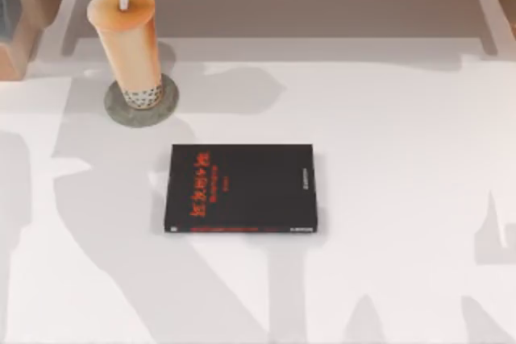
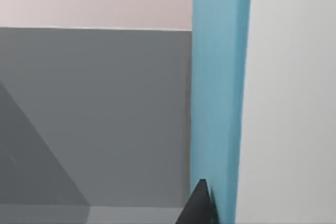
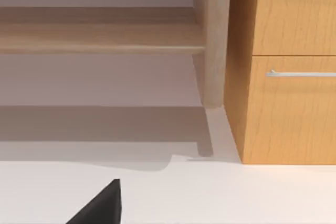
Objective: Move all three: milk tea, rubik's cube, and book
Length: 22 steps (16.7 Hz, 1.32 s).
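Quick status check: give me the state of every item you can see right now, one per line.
milk tea: upright on a round grey coaster, straw in.
black book: lying flat and closed, mid-table.
light blue book: on edge right in front of the left wrist camera.
wooden drawer: closed.

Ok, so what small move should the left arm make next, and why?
Probably ease the light blue book slowly toward a bare patch of the table. It sits right beside the left gripper with grey background behind, so it seems lifted. Keep clear of the black book mid-table and the milk tea at the rear left.
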Each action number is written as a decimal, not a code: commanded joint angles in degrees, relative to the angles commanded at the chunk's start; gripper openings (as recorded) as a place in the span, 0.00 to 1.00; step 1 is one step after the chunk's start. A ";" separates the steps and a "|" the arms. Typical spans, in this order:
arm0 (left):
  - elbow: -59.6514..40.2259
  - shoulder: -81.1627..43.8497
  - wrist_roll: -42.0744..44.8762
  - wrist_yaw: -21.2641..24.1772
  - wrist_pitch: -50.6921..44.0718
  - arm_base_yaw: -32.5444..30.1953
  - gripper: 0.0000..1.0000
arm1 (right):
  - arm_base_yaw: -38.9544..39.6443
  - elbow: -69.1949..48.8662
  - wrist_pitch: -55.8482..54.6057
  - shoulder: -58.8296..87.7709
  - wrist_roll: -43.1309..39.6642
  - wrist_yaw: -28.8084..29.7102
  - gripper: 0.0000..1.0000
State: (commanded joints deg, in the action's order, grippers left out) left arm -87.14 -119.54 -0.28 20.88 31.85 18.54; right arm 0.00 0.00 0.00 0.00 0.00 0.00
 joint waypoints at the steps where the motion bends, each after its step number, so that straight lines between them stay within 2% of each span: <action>1: 0.00 0.00 0.00 0.00 0.00 0.00 0.00 | 0.00 0.00 0.00 0.00 0.00 0.00 1.00; 14: 1.95 3.85 1.48 -0.06 0.20 0.50 0.00 | 0.00 0.00 0.00 0.00 0.00 0.00 1.00; 19: 3.73 14.07 11.94 -3.20 9.78 -0.77 0.00 | 0.00 0.00 0.00 0.00 0.00 0.00 1.00; 22: 5.00 22.15 21.00 -5.99 17.62 -4.76 0.00 | 0.00 0.00 0.00 0.00 0.00 0.00 1.00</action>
State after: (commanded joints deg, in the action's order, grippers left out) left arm -82.14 -97.39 20.71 14.89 49.46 13.78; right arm 0.00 0.00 0.00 0.00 0.00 0.00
